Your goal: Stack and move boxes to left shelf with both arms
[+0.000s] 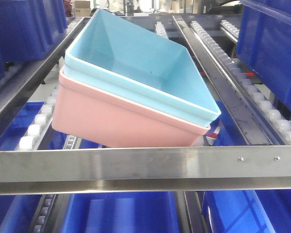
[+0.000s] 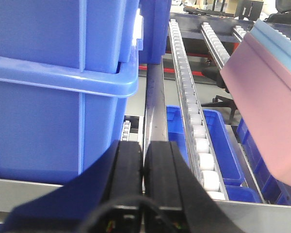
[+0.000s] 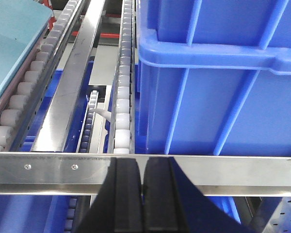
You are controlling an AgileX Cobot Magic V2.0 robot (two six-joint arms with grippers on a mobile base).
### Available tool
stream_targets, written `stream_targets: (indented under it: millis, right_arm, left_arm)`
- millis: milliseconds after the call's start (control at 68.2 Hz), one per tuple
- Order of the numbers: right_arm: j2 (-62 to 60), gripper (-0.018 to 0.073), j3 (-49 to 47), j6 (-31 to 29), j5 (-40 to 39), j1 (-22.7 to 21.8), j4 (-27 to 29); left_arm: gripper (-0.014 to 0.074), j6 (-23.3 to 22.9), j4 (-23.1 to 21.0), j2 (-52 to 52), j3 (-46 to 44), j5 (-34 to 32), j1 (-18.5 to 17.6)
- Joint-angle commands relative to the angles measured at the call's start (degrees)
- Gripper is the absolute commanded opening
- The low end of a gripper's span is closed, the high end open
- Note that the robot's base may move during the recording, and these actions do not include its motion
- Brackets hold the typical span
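Nearest the front camera runs the shelf's flat steel front bar [image 1: 145, 167], and just behind it the two boxes sit nested on the roller lanes [image 1: 36, 127]: the light blue tub [image 1: 136, 63] inside the salmon pink tub [image 1: 111, 121]. The stack is tilted and skewed, its near right corner low and jutting toward the bar, its left side resting on the left rollers. Dark blue ribbed bins [image 1: 276, 48] stand on the lanes at the far left and right, and more lie on the level below.

Neither arm touches the stack. The left gripper [image 2: 143, 167] has its fingers pressed together on nothing, beside a dark blue bin [image 2: 53, 87], with the pink wall to its right. The right gripper [image 3: 143, 182] is likewise clenched and empty, hovering at the front bar in front of another blue bin [image 3: 223, 73].

These tubs look like thin moulded plastic: light, fairly stiff, with smooth sloping walls that would likely slip under a side squeeze. The rolled rims are the better hold, taken on opposite sides. Because the stack rests on free rollers, a push would probably send it rolling or twisting, so any straightening calls for even contact from both arms.
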Motion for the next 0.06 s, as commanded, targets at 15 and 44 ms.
stream_targets:
  millis: [15,44]
  right_arm:
    - [-1.21,0.0036,-1.06,-0.57,-4.86,-0.43,0.06]
    - [-1.21,0.0036,-1.06,-0.57,-4.86,-0.43,0.06]
  left_arm:
    - [-0.0003,0.08,-0.44,-0.84,1.73,-5.20,0.13]
    - [-0.0003,0.08,-0.44,-0.84,1.73,-5.20,0.13]
